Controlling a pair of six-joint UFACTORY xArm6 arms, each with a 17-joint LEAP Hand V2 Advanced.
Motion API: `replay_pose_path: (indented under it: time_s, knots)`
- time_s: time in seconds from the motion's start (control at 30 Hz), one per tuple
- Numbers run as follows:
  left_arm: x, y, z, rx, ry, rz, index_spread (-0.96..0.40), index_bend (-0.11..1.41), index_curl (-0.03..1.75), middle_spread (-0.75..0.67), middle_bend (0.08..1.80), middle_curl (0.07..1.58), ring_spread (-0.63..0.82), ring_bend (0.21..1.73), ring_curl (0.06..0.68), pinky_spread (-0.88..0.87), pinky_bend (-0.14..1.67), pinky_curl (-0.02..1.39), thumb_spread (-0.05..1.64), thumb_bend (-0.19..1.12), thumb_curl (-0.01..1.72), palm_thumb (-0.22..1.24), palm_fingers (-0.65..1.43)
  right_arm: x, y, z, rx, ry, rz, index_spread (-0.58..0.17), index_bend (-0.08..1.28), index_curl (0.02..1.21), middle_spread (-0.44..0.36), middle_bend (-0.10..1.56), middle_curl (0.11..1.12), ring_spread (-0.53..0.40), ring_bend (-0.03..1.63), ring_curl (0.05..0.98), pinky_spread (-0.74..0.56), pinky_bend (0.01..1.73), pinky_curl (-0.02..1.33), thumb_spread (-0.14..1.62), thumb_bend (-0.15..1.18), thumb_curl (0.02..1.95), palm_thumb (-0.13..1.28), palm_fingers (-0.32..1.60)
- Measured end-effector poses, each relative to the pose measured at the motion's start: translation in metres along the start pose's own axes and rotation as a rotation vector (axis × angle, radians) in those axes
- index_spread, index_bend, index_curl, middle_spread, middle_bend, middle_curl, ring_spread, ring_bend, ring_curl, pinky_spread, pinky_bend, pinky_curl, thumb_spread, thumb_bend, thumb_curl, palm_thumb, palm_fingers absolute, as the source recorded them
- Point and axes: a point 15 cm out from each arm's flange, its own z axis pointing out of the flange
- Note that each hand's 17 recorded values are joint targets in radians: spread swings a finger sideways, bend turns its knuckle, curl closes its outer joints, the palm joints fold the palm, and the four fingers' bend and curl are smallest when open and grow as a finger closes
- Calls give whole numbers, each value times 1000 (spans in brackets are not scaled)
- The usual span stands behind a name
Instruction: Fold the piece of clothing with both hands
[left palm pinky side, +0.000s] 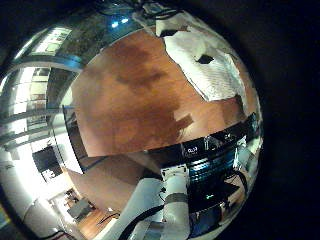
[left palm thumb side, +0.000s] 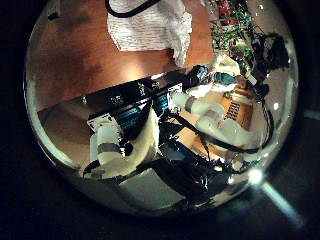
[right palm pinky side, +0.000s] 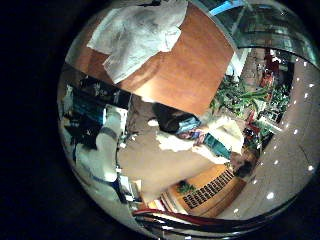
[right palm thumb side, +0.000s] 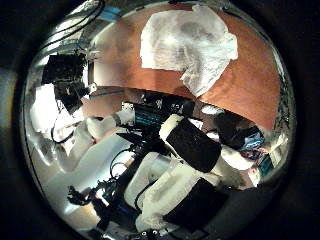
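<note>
Fold not started yet.
The white garment lies crumpled on the wooden table, untouched; whether either hand's fingers are spread, I cannot tell.

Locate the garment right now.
The garment lies crumpled on the wooden table, near its edge, seen in all four palm views; no hand touches it.

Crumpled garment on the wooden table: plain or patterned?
The crumpled garment looks white with a faint fine check, lying on the wooden table. Right thumb side palm view shows it best.
</note>
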Motion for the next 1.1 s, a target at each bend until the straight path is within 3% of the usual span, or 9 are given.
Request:
replay_pose_path:
  time_s: [0.33,0.6,0.87,1.1]
  knots:
    - [4,-9,20,-45,-2,30,-128,185,401,130,181,336,184,675,193,339,315,340,1131,-21,296,250,225,1,1,1,-5,-7,15,-396,179,362,-104,310,395,-72,635,186,187,463,140,1403,-8,251,492,375]
    - [24,-31,54,-7,-42,107,-84,152,371,160,185,334,211,695,201,351,353,349,1130,-20,295,256,172,0,-7,18,-45,-27,16,-397,177,358,-99,309,395,-72,627,187,188,453,147,1404,-8,252,492,380]
    - [38,-76,116,84,-118,211,-33,133,321,216,190,330,255,740,215,369,422,364,1052,-30,297,242,85,9,-13,46,-152,-77,70,-387,177,356,-87,306,394,-72,628,190,197,452,149,1415,-2,255,520,392]
    - [36,-101,174,64,-182,256,-28,164,308,223,192,338,267,749,215,354,433,360,993,-23,305,260,82,11,-10,46,-156,-72,100,-379,182,358,-84,302,395,-73,629,194,205,444,149,1421,-5,256,535,399]
